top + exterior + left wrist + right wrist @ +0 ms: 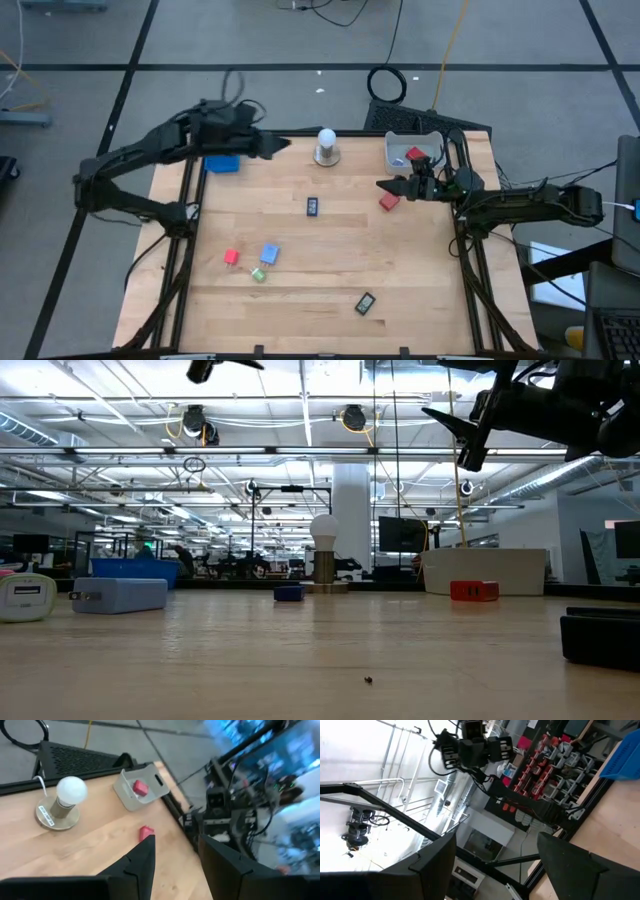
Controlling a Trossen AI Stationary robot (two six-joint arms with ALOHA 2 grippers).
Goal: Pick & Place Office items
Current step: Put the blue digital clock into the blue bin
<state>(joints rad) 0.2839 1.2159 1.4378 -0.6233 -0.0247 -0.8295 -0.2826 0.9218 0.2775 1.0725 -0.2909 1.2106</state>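
The office items lie loose on the wooden table in the high view: a red block (389,201), a dark piece (312,206), a red block (232,257), a light-blue block (269,253), a green bit (258,274) and a dark piece (365,303). Another red block (416,154) lies in the grey tray (400,143). My left gripper (278,145) is open, raised near the far edge, left of the white ball. My right gripper (383,185) is open and raised in the air (462,432), just beside the red block (146,832). Neither holds anything.
A white ball on a round base (327,147) stands at the far edge between the grippers. A blue tray (222,163) sits far left, under my left arm. In the low view a white piece (25,598) and a light-blue block (120,594) lie near left.
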